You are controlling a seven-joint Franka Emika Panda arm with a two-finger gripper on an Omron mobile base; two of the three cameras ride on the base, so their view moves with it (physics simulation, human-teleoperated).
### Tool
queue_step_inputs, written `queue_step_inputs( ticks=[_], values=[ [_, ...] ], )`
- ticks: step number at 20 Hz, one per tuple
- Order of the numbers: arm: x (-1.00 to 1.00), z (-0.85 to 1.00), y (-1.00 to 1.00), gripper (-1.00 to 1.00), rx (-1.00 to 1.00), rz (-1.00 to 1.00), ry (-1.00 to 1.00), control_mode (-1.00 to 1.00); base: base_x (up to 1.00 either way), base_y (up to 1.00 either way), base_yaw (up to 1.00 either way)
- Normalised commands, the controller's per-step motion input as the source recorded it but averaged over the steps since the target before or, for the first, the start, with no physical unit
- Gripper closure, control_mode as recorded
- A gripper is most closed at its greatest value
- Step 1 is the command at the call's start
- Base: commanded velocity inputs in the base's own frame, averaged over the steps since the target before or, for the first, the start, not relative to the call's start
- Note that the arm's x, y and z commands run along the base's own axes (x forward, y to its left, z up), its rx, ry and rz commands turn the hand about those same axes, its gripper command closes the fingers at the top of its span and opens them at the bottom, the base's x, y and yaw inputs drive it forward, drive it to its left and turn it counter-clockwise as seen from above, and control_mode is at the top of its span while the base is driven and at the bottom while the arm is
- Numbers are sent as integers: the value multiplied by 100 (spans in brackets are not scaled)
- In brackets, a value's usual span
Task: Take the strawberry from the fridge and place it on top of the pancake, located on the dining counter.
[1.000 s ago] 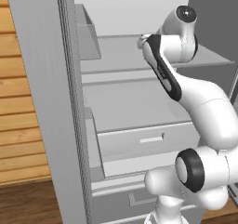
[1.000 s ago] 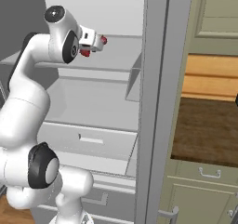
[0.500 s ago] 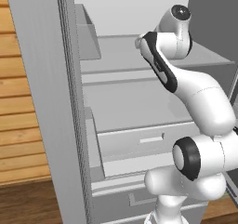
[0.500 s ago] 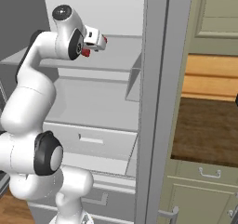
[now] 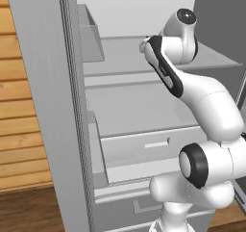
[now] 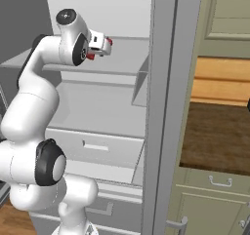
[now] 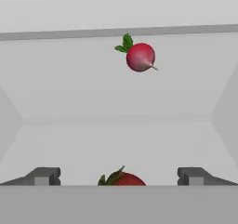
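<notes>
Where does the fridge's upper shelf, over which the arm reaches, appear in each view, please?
Left base view: upper shelf, top centre, behind the arm.
Right base view: upper middle, just below the gripper.
Hand view: pale floor beneath the strawberry.
Shared landmark: the open gripper over it.

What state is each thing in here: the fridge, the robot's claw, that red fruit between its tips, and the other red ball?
fridge: door open, pale shelves showing.
gripper: open wide, holding nothing, inside the fridge.
strawberry: lying on the shelf between the fingertips, not gripped.
radish: farther back on the shelf, untouched, leaves still on.
drawer: inside the fridge, shut.
</notes>
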Motion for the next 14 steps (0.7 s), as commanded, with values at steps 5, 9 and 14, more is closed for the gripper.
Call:
queue_step_inputs(
  ticks=[5,9,14],
  values=[
    [18,-19,0,-100,0,3,0,-100,0,0,0],
    [13,-33,0,-100,0,5,0,-100,0,0,0],
    [3,-43,-1,-100,0,8,0,-100,0,0,0]
  ],
)
